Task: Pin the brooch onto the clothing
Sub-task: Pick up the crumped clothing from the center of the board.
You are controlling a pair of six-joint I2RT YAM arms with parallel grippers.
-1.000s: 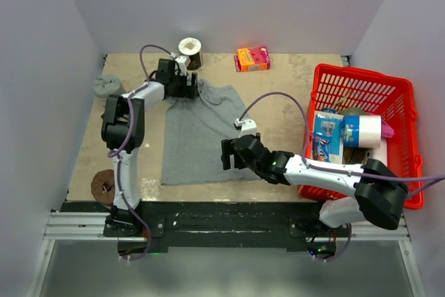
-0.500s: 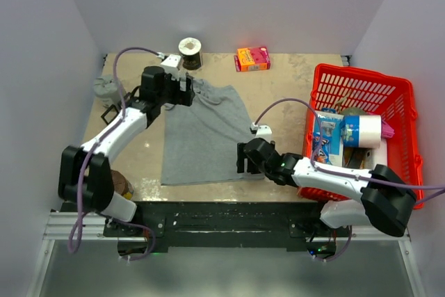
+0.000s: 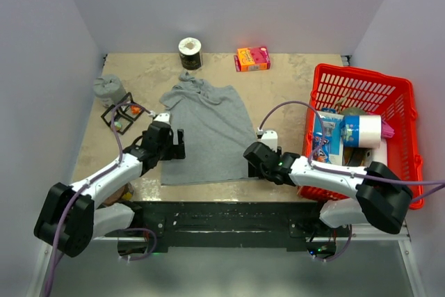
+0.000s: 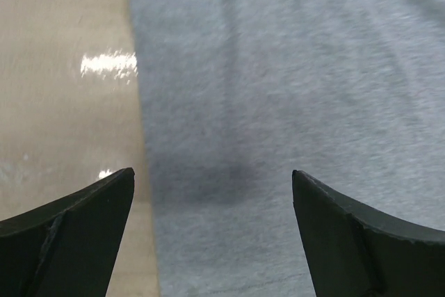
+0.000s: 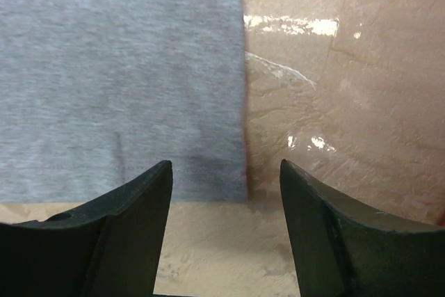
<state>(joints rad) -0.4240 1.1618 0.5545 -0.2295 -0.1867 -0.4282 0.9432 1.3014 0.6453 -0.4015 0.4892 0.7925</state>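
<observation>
Top cam: grey top (image 3: 205, 130) lies flat mid-table, hem toward the arms, prob. spread out so there's a smooth face to pin on. L gripper (image 3: 174, 145) sits low at the top's left edge, near the hem. R gripper (image 3: 252, 163) is at the hem's right corner. Both look placed to tend the cloth's edges, not to fetch anything. Brooch (image 3: 132, 108): I take it to be the tiny orange speck by the black stand (image 3: 113, 115), on the table (image 3: 292, 81) left of the top, not on the cloth. It lies apart from the L gripper, beyond it and to its left. It is well apart from the R gripper, w/ the whole top between. Pinning not yet done, by my read.

L wrist cam: L gripper (image 4: 212, 175) has its jaws spread wide w/ nothing between them, so it holds nothing. Below the gap runs the top's (image 4: 292, 67) left edge, w/ cloth on the right and bare table (image 4: 62, 102) on the left. No brooch in view.

R wrist cam: R gripper (image 5: 225, 165) also has its jaws apart and is empty. Under them is the top's (image 5: 118, 67) corner, w/ table (image 5: 334, 102) to the right and on the near side. No brooch here either.
</observation>
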